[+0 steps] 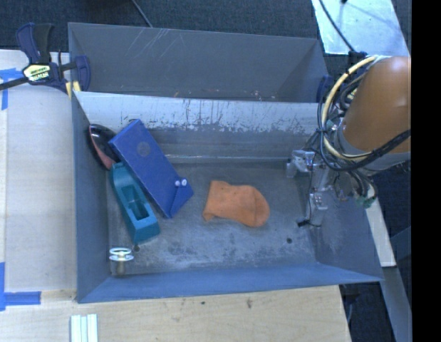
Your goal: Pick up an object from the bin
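- Grey metal bin (206, 282) holds a handful of loose things, some of them bunched together at the left.
- Gripper (312, 218) hangs at the bin's right side, close to the right wall and low over bare floor. Nothing lies under it.
- Whether the gripper is open or closed: cannot tell from this angle. Nothing is seen held in it.
- The nearest thing is an orange lump (236, 204), mid-floor and to the left of the gripper. It is near the gripper but clearly apart from it.
- The lump looks soft, with rounded, slumped, folded edges like cloth or foam. Judged light, yielding and not fragile, and likely to squash under a pinch rather than slip.
- Best hold, as judged: across the thicker rounded right end, which faces the gripper. The flatter left end may give too little to bite on.
- Further left, a blue flat box (150, 168) leans tilted, its lower end just beside the lump and its other side against a teal block (135, 205). Both look rigid, smooth and wide for a pinch.
- A small metal piece (121, 256) sits at the front left corner, and a dark rounded thing (99, 144) is tucked against the left wall behind the box.
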Controlling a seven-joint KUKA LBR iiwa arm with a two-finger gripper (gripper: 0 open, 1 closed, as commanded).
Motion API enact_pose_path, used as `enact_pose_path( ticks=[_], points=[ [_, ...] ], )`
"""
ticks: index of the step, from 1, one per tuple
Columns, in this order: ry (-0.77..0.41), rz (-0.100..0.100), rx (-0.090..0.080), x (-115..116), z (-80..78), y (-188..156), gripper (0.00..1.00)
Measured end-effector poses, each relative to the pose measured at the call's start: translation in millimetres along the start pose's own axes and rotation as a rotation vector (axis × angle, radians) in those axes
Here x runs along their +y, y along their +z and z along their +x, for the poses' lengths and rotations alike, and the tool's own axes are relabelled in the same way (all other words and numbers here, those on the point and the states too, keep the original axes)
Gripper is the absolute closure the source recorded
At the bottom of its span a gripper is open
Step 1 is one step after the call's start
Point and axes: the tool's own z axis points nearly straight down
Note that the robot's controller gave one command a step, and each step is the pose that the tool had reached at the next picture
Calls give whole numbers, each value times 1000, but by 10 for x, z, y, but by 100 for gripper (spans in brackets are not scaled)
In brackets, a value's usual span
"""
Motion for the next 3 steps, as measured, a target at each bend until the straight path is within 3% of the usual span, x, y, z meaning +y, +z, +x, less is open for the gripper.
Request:
enact_pose_path(
  ticks=[1,2,3],
  points=[
    [-2,1,-9,3,-16,-46,0],
    [-42,3,-18,173,-416,429,0],
    [57,0,-9,453,-383,946,0]
  ],
)
